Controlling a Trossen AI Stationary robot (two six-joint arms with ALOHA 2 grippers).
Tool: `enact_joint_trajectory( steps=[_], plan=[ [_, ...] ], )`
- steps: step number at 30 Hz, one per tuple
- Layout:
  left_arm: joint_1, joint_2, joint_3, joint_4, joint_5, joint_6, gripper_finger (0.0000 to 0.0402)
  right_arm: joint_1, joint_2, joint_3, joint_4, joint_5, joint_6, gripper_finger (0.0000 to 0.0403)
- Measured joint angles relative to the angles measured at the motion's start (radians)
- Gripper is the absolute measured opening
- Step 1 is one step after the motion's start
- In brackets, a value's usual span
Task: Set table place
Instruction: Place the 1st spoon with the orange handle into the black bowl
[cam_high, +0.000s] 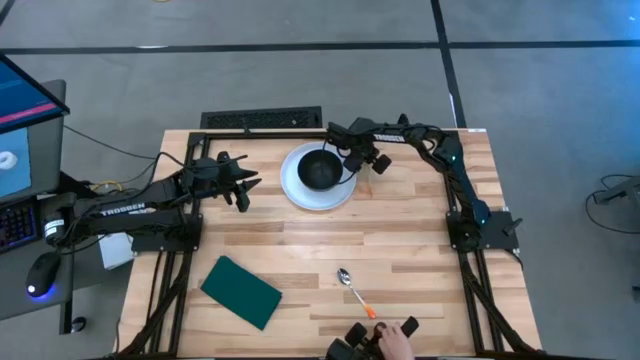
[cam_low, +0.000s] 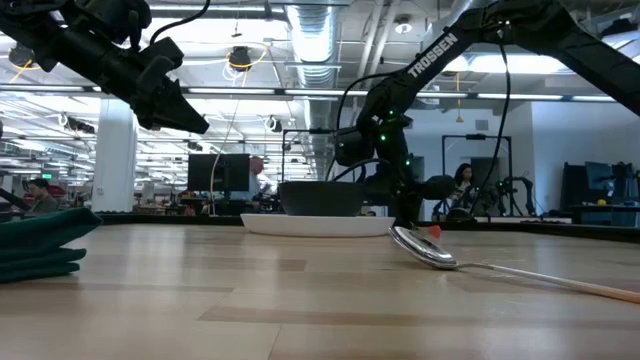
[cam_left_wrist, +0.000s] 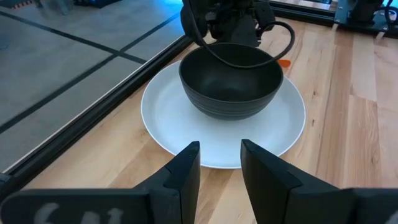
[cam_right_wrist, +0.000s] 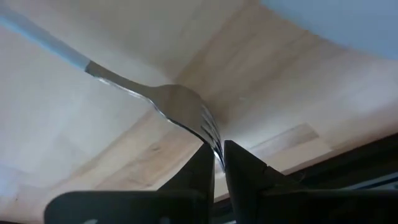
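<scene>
A round white plate (cam_high: 300, 192) lies on the wooden table (cam_high: 410, 235) toward its far edge, with a black bowl (cam_high: 320, 168) standing on it. Both also show in the left wrist view, the plate (cam_left_wrist: 168, 118) and the bowl (cam_left_wrist: 231, 81). My right gripper (cam_high: 352, 160) is at the plate's far right rim, low over the table, and is shut on a metal fork (cam_right_wrist: 168, 99) with a pale blue handle. My left gripper (cam_high: 250, 184) hangs open and empty above the table, left of the plate, pointing at it (cam_left_wrist: 220, 163). My right gripper pinches the fork's tine end (cam_right_wrist: 212, 135) between its two fingers. The fork reaches out ahead of the fingers, its handle (cam_right_wrist: 43, 38) pointing away over the wood beside the plate's rim (cam_right_wrist: 348, 25). Whether the fork rests on the table I cannot tell.
A metal spoon (cam_high: 346, 278) with an orange-tipped handle lies near the table's front middle and close up in the low view (cam_low: 425, 248). A dark green pad (cam_high: 240, 291) lies at the front left. A person's hand (cam_high: 397, 338) is at the front edge.
</scene>
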Motion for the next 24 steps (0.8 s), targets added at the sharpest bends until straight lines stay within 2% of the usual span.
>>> enact_joint_trajectory(
  steps=[24],
  plan=[
    [0.0,0.0,0.0,0.0,0.0,0.0,0.0106,-0.001,0.0,0.0,-0.012,0.004,0.007,0.006]
  ],
)
